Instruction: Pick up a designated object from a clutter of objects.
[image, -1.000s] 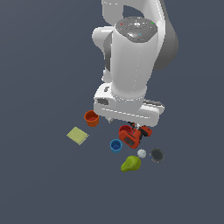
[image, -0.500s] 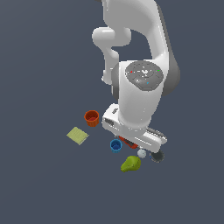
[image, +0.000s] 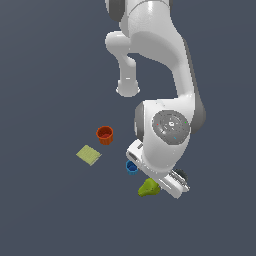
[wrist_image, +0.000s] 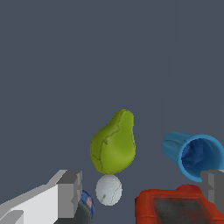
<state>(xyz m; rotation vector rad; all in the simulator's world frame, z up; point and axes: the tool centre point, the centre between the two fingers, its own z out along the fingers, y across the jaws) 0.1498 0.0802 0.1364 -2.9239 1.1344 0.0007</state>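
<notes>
Two fingers spread wide, holding nothing. Pear touching ball, near cup and drill; descent risks nudging neighbours, rolling pear away.

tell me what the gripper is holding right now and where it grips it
Nothing is held. In the wrist view the gripper is open, its fingers wide apart, and the pear lies free on the floor ahead of them, beside the white ball.

The arm bends low over the floor; the end effector hangs spread, fingers apart, empty.
</notes>
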